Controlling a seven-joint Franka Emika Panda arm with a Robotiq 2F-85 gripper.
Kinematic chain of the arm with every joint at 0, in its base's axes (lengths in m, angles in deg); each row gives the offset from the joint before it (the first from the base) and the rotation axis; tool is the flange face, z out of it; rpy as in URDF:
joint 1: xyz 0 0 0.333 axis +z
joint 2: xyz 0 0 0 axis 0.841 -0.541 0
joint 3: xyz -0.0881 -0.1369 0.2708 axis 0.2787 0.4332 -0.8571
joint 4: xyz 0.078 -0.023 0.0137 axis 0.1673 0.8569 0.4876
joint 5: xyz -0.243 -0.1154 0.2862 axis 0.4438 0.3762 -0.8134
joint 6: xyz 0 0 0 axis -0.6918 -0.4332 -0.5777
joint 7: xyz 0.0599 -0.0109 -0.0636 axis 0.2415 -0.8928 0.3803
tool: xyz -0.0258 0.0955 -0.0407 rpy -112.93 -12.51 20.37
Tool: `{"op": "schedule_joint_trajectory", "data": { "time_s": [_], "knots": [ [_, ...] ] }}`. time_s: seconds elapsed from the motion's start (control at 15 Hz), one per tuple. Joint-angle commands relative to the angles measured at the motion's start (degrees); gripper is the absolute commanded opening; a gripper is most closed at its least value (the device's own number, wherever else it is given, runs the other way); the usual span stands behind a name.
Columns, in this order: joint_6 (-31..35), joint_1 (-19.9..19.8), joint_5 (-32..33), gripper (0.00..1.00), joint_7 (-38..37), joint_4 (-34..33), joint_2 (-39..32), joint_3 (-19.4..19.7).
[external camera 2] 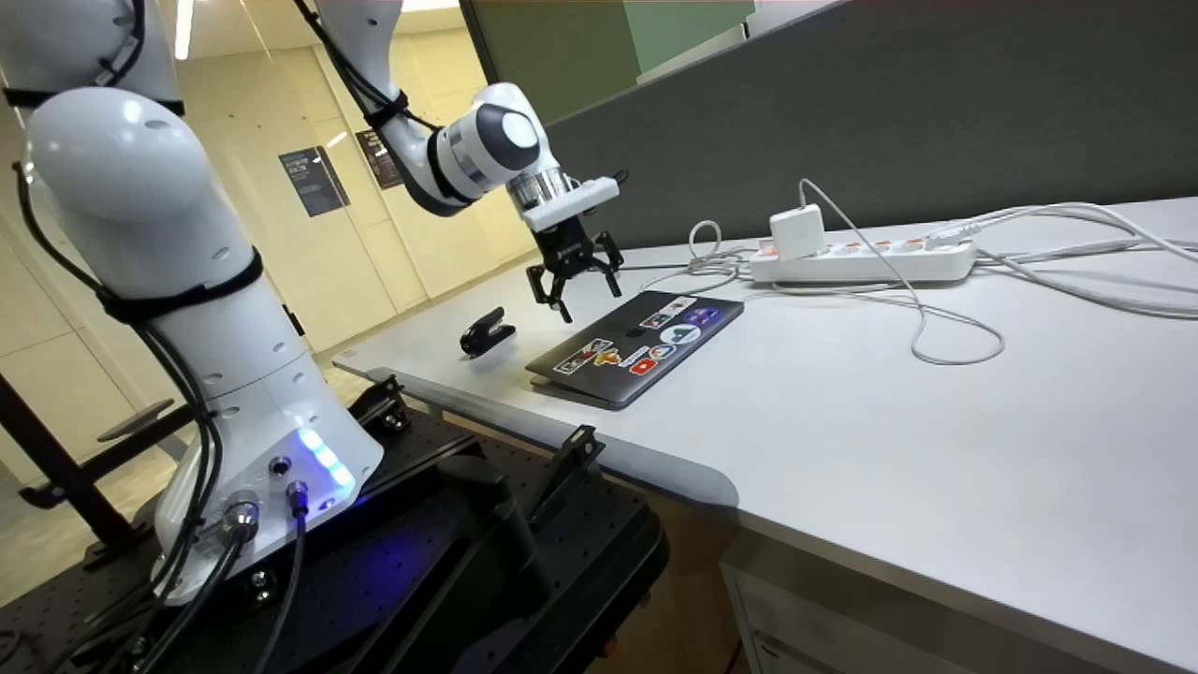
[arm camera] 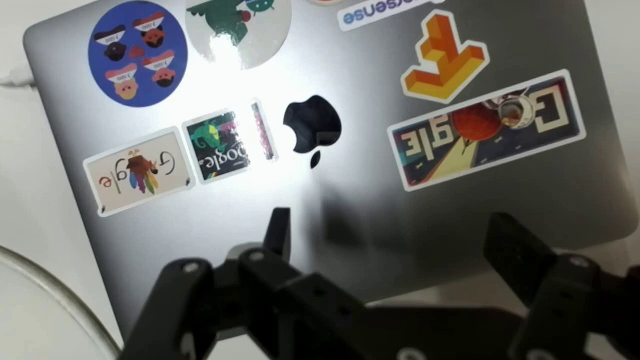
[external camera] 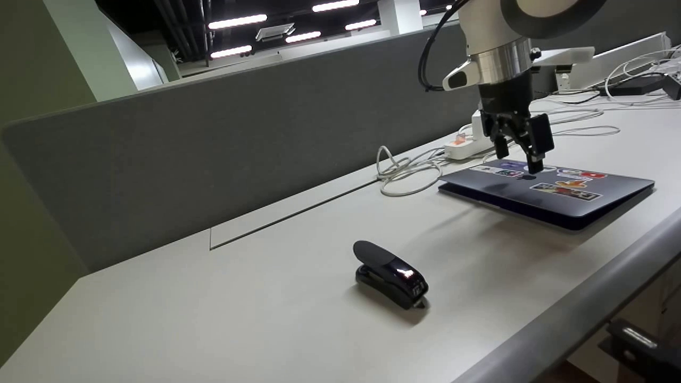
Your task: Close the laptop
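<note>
Currently your gripper [arm camera: 390, 220] spreads wide, empty | laptop [external camera: 524, 190] below, slightly ajar | white desk [external camera: 255, 308] | grey partition [external camera: 266, 154] alongside | ceiling lights [external camera: 335, 6] lit

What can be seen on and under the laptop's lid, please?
On the laptop's lid are several stickers and a dark apple logo. Beneath, an exterior view shows only a dark gap; what lies deeper is covered.

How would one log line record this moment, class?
laptop: nearly shut, lid ajar | gripper: open, above lid, no contact | stapler: on desk
</note>
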Motion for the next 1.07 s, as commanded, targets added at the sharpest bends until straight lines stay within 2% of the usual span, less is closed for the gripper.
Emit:
{"op": "schedule_joint_trajectory", "data": {
  "time_s": [0.0, 0.2, 0.33, 0.4, 0.73, 1.0],
  "knots": [
    [1.7, 2.5, 4.1, 1.00, -6.6, -2.7, -4.6, 1.5],
    [2.7, 6.6, 7.9, 1.00, -11.8, -4.7, -8.2, 4.9],
    [3.3, 7.9, 8.1, 1.00, -12.9, -6.1, -11.0, 5.5],
    [3.3, 6.0, 8.3, 1.00, -12.9, -6.7, -12.1, 3.5],
    [2.6, 3.7, 5.6, 1.00, -10.4, -8.9, -15.9, 0.4],
    [-0.2, 2.4, 1.8, 1.00, -12.0, -7.0, -11.5, -1.7]
  ]
}}
